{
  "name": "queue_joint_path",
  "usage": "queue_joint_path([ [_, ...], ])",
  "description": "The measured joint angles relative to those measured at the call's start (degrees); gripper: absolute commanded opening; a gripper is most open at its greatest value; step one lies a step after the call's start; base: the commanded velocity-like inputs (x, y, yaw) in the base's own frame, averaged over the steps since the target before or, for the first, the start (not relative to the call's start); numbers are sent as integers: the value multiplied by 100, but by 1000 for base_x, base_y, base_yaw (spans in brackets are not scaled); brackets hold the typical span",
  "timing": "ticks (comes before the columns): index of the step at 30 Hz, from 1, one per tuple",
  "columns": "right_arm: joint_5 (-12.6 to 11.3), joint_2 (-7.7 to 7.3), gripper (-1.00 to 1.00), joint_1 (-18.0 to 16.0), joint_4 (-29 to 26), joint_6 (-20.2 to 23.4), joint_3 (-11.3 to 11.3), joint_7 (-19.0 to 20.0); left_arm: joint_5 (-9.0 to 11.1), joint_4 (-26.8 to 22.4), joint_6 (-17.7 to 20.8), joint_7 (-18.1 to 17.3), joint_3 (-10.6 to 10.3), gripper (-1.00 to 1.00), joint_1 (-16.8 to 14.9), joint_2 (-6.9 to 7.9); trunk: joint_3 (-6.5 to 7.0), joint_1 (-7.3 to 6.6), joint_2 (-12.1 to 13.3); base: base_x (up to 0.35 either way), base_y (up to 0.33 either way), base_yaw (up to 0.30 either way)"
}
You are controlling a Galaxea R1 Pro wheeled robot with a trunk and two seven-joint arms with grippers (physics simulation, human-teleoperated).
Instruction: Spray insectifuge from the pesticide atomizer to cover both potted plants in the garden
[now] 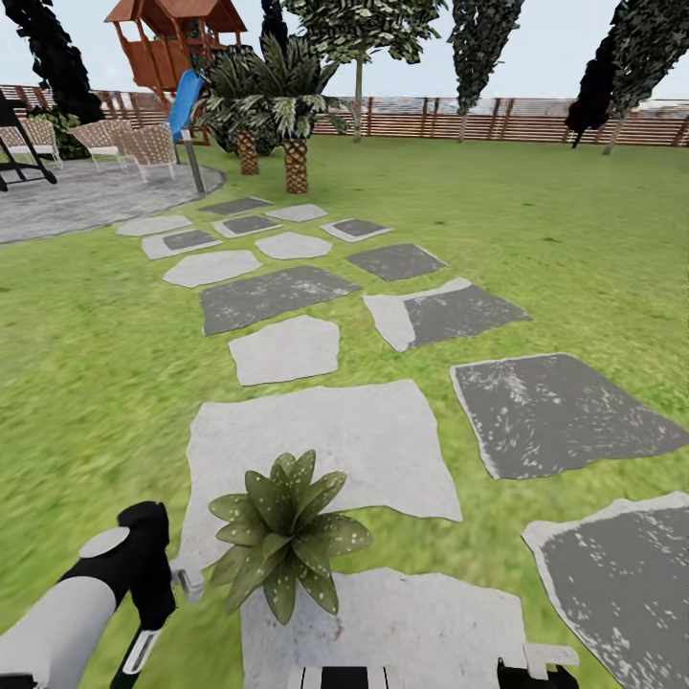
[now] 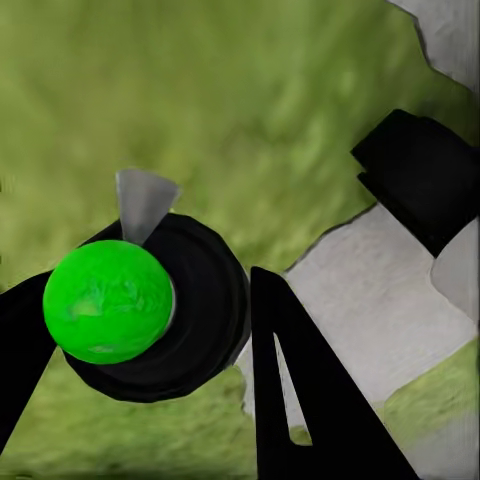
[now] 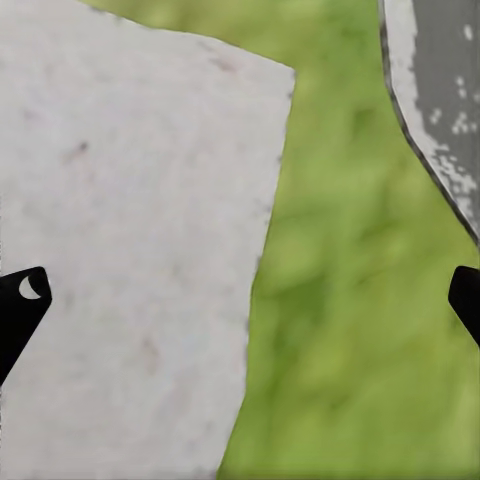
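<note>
One potted plant [image 1: 284, 538], a low rosette of pointed speckled green leaves, stands at the near edge of a pale stepping stone [image 1: 325, 459] in the garden lawn [image 1: 96, 383]. My left gripper [image 1: 151, 586] hangs just to its left, low over the grass. In the left wrist view my left gripper [image 2: 155, 290] is shut on the pesticide atomizer [image 2: 195, 310], a black body with a bright green round top [image 2: 108, 300] and a grey nozzle [image 2: 143, 203]. My right gripper [image 3: 240, 300] is open over a pale stone and grass, holding nothing.
Pale and dark stepping stones [image 1: 545, 411] lead away to a round grey patio [image 1: 86, 201] with chairs. Palms [image 1: 292, 115], a wooden playhouse with a blue slide [image 1: 182, 105] and a slatted fence [image 1: 517, 120] stand at the back. Open lawn lies to the right.
</note>
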Motion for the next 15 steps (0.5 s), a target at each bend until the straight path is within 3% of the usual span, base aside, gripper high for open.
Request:
queue_joint_path([
  [4,16,-6,100,0,11,0,4,15,-117,-6,-23,-48,1,-100,4,152,0,0,0,0,0,-1],
  [6,23,-15,100,0,18,0,4,16,-128,-7,-12,-25,0,-100,1,169,0,0,0,0,52,0],
  [11,13,-12,100,2,6,3,4,17,-136,-8,13,3,1,-100,-2,148,0,-1,0,49,262,0],
  [15,-9,8,100,0,-5,0,-6,0,-132,-122,20,9,0,-100,9,136,0,0,0,8,27,0],
])
